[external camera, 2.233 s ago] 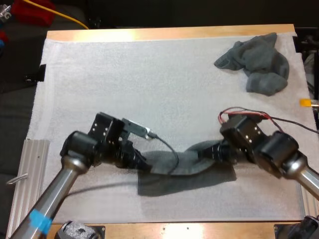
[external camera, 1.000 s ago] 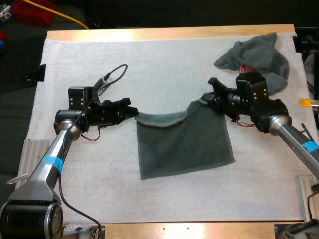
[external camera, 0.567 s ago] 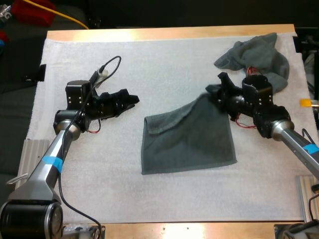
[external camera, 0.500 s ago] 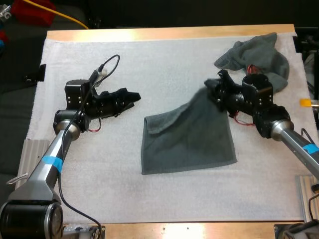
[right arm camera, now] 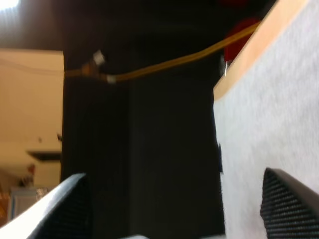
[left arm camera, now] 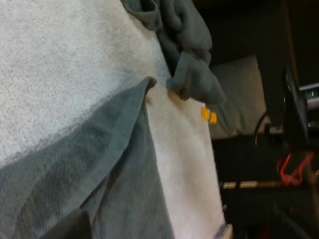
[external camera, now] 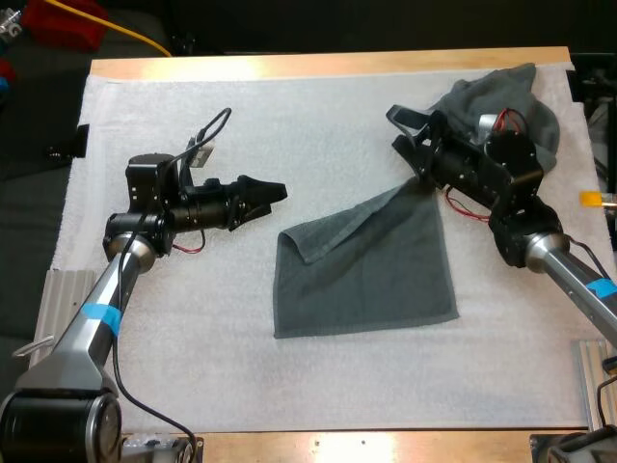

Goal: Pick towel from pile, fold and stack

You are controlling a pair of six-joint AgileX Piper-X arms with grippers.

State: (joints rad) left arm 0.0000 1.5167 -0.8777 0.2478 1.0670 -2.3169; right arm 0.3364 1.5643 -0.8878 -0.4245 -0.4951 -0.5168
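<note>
Looking at it, your towel point(external camera: 371, 270) lies flat mid-way across the mat point(external camera: 193, 338), far-left corner flopped over. It's soft, limp and light, so pinch corners at the hem. Right gripper point(external camera: 405, 130) gapes wide by its far-right corner; left gripper's open too.

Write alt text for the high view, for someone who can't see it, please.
A dark grey-green towel lies spread on a white mat, its far left corner flopped over. The robot's left gripper points toward that corner; the right gripper hangs near the far right corner, jaws open, beside a crumpled towel pile.
</note>
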